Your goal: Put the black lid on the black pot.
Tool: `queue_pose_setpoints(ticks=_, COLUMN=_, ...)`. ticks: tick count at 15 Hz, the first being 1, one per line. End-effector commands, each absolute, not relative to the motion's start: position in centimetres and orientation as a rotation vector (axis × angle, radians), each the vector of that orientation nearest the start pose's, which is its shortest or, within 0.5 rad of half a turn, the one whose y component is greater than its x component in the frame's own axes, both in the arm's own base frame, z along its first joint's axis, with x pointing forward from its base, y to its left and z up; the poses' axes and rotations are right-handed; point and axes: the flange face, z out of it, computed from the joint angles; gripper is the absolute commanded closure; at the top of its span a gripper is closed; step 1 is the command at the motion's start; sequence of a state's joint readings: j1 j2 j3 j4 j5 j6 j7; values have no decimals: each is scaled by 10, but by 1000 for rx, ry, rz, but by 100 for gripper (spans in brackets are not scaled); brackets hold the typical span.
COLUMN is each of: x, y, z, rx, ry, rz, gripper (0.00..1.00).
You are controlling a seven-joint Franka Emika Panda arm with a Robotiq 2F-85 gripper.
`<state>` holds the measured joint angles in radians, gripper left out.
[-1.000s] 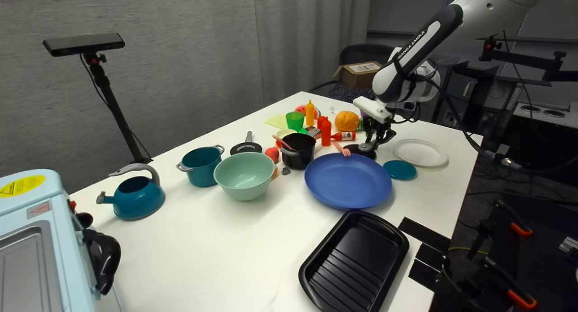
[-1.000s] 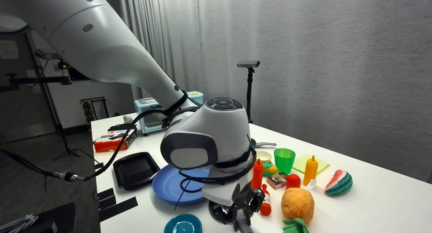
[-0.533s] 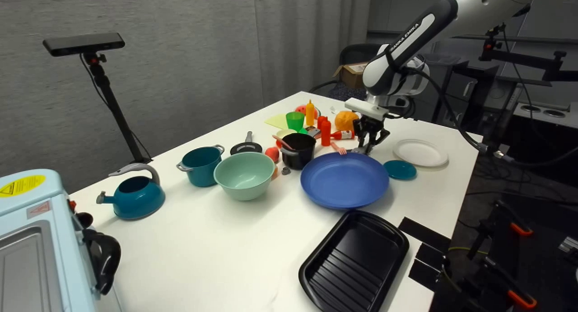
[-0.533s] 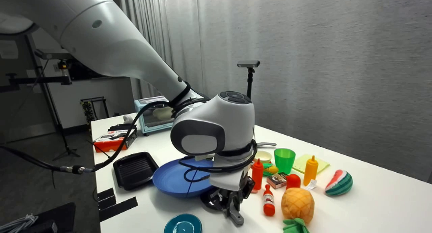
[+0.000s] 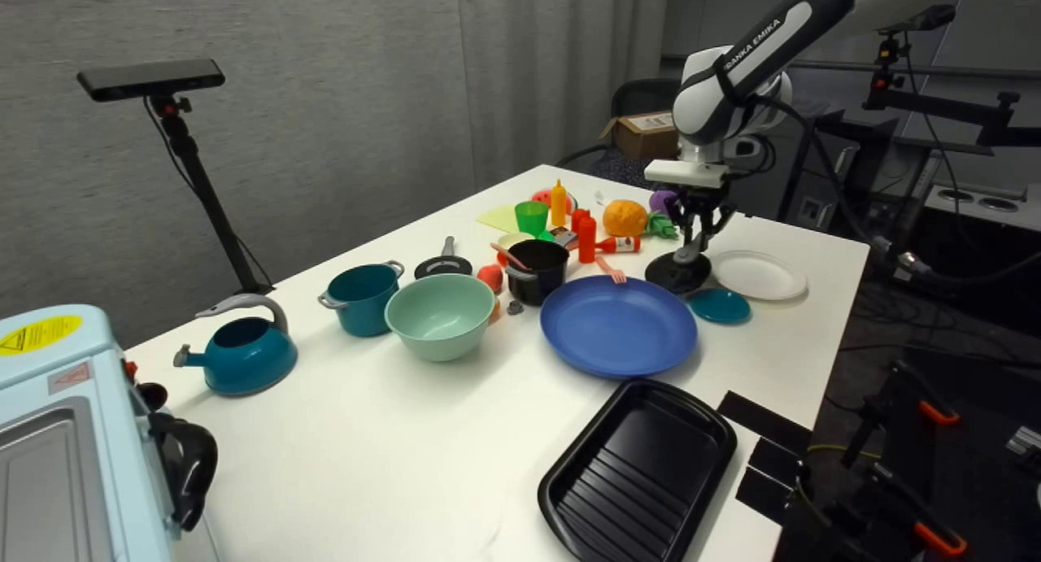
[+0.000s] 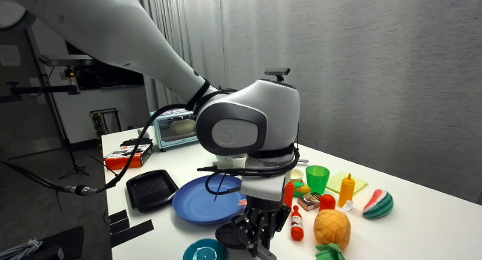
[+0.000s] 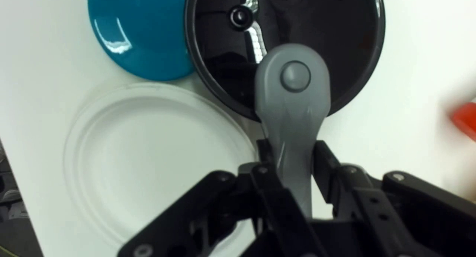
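Crossing the crowded bench (image 5: 455, 464) too low looks the widest risk from here: the blue plate (image 5: 616, 328), lying along the way, could be shoved by a trailing edge. Near it, the black pot (image 5: 545, 284) stands uncovered; a pink utensil (image 5: 507, 254) leaning over its rim might stop anything from seating flat, and an off-centre descent could tip it. The black lid (image 5: 673, 276), near the teal disc (image 5: 720, 307), is held from one side only, so its weight may make it swivel or droop; whether it clears the bench is hard to tell. Above it the hand (image 7: 292, 153) points down toward the bench, its fingers (image 7: 324, 164) clamped on either side of the lid's grey handle (image 7: 293, 115).
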<state>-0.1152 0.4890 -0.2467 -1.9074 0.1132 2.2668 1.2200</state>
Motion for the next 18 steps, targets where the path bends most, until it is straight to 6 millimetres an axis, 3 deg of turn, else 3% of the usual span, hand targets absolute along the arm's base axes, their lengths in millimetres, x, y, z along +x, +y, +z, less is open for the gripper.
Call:
queue_pose_setpoints(ticks=1, x=570, y=-225, z=266, rx=-2219, ry=2391, rz=95, gripper=92)
queue_pose_setpoints(ticks=2, x=563, y=-235, z=277, rx=-2212, ry=2373, rz=62, gripper=92)
queue_pose_setpoints(ticks=6, x=565, y=-243, z=326, rx=-2110, ry=2285, rz=-140, gripper=92)
queue_pose_setpoints(ticks=10, x=578, y=-236, z=375, rx=-1953, ry=2181, rz=-357, gripper=92)
queue_pose_setpoints(ticks=14, x=611, y=-214, z=385, rx=-1759, ry=2049, rz=-369, gripper=92)
queue_pose_setpoints(ticks=18, x=654, y=-176, z=378, rx=-1738, ry=1901, rz=-311, gripper=92)
